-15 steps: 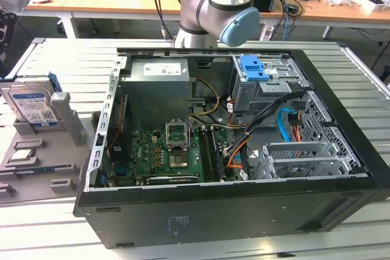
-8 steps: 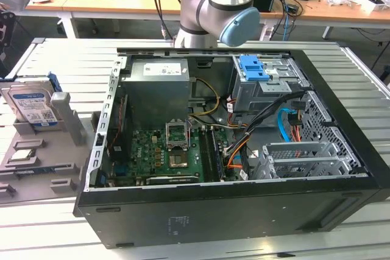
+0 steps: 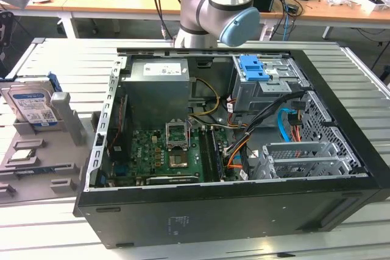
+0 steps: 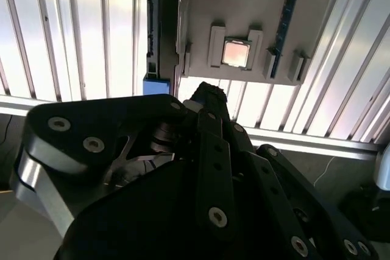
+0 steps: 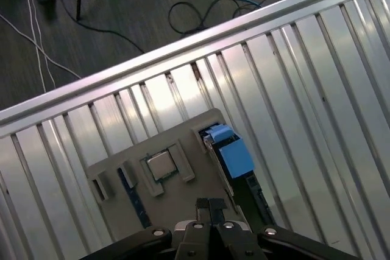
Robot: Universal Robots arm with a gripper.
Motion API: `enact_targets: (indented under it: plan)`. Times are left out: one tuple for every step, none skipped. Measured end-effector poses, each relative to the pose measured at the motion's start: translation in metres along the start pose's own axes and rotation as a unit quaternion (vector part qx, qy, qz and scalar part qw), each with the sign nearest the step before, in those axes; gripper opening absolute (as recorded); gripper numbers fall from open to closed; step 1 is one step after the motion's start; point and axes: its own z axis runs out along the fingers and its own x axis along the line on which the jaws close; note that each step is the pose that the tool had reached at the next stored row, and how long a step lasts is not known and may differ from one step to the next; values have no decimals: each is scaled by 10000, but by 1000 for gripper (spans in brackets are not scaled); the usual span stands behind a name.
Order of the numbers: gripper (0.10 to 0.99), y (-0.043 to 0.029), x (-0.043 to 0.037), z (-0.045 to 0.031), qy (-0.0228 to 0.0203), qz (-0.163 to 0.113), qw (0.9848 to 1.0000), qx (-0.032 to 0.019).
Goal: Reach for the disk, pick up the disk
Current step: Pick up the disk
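Reach step in hand: the gripper [image 5: 210,206], clenched on nothing, is hovering over the grey holder tray [image 5: 183,132], with the disk [image 5: 234,156] standing on edge just beyond its tips and off to one side; a grasp probably needs the jaws opening and centring over it.

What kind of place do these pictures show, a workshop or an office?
Probably a robotics lab or workshop for computer assembly: an open computer case lies on a slatted metal table, the disk stands in a grey holder, and cluttered desks stand behind.
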Motion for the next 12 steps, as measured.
enact_targets:
  plan:
    - [106, 0, 0, 0, 1, -42, 10000, 0]
    - [106, 0, 0, 0, 3, -78, 10000, 0]
    - [106, 0, 0, 0, 5, -114, 9999, 0]
    - [106, 0, 0, 0, 6, -174, 9998, 0]
    - [106, 0, 0, 0, 8, -210, 9998, 0]
    - [106, 0, 0, 0, 9, -249, 9997, 0]
    - [106, 0, 0, 0, 13, -329, 9995, 0]
    - [106, 0, 0, 0, 15, -409, 9992, 0]
    - [106, 0, 0, 0, 19, -498, 9988, 0]
    - [106, 0, 0, 0, 22, -569, 9984, 0]
    - [106, 0, 0, 0, 25, -656, 9978, 0]
    - [106, 0, 0, 0, 28, -740, 9973, 0]
